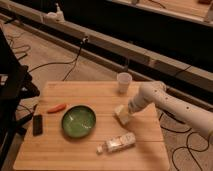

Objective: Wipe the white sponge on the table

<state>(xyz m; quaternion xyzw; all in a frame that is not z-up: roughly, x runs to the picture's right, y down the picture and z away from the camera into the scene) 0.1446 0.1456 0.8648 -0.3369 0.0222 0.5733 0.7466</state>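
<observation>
Your hand is clamped narrow on the white sponge, low over the counter.

The hand appears to pinch the sponge's edge on the arm's side. The sponge sits directly under it, slightly tilted and touching the wood, near the green bowl. The white cup stands beyond it, and the bottle lies toward the front edge. This looks like the pickup before the wiping step. For the next move, press the sponge flat and drag it across bare wood, steering away from the bowl and bottle.
</observation>
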